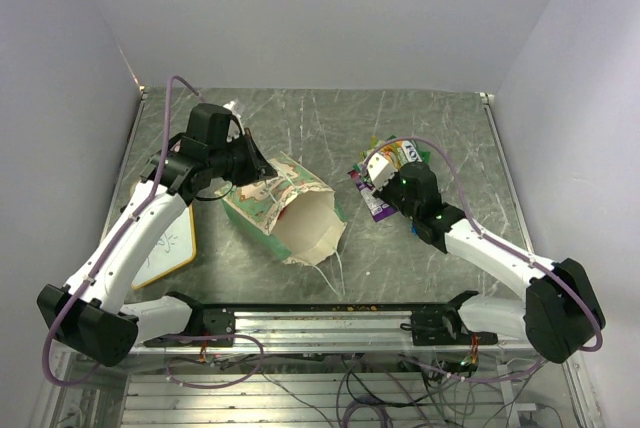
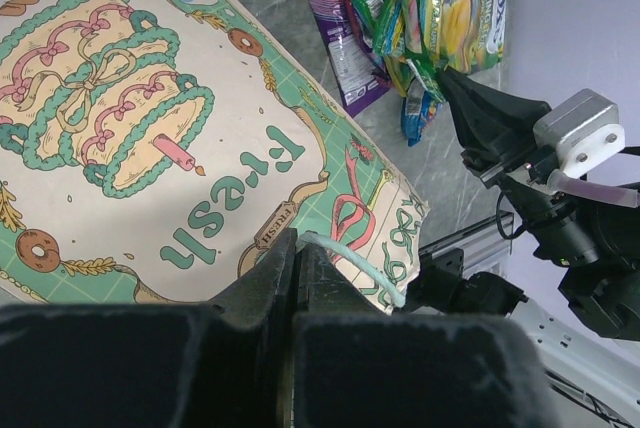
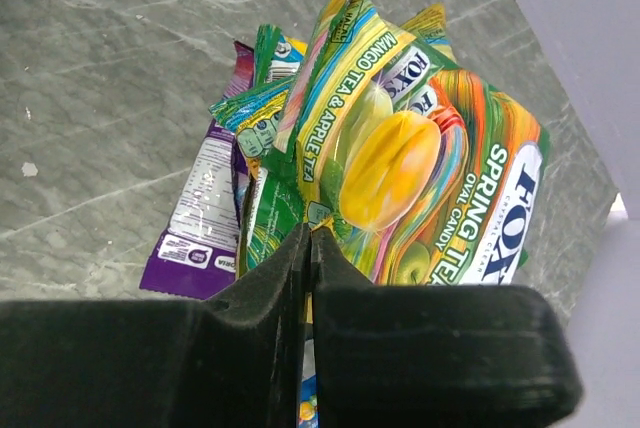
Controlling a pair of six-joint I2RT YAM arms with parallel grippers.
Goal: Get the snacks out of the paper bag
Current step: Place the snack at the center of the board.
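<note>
Hidden bits first: paper bag [image 1: 300,213] lies on its side on the table [image 1: 450,128], mouth toward the arm bases. Overhead view shows only the cream lining near the mouth, the deep end is out of sight. Left wrist view cuts the bag off at left and bottom, so only the printed face with "Fresh" is readable. The whiteboard [image 1: 165,248] is half covered by the left arm.

Snacks [image 1: 398,152] sit in one overlapping heap on the table, right of the bag and apart from it. Can't count them. The top one is a yellow-green candy packet [image 3: 400,168], and a purple packet [image 3: 200,228] sticks out underneath on the left. A blue packet [image 2: 413,120] is mostly buried, and the lower edge of the heap is blocked in the right wrist view.

Left fingers [image 2: 295,263]: pressed together, clamped on the bag near the mouth. A pale cord [image 2: 350,260] loops right beside the tips; can't tell if it's pinched too.

Right fingers [image 3: 310,248]: nearly closed, a slight gap, right at the near edge of the heap. Tips meet the packets, but whether a foil edge is caught between them I can't tell.
</note>
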